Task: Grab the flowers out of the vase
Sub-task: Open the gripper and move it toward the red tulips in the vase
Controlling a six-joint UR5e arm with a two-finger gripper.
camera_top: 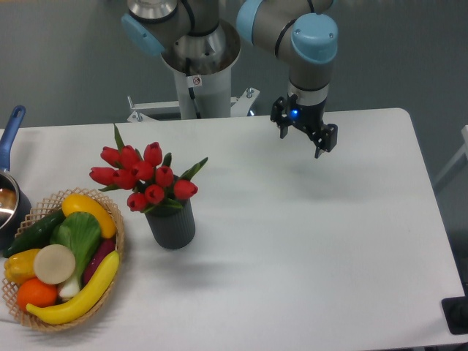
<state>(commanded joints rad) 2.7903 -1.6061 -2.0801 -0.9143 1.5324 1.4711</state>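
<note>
Closest to the camera there's one wicker basket [117, 241] at the table's left front, holding a banana, an orange, a yellow pepper, a cucumber, a yellow squash, something purple, plus a leafy green with a pale round thing on it. Just right of it stands one vase [172, 225], dark grey, upright, apart from the basket. The flowers [144, 178] are in it: I count ten red tulip buds, all closed, with pointed green leaves poking out, bunch leaning left. One blue-handled pot [10, 179] sits cut off at the left edge. Farther back, the single arm hangs its gripper [304, 139] above the white table [307, 248], well right of the flowers, fingers spread, nothing in them.
</note>
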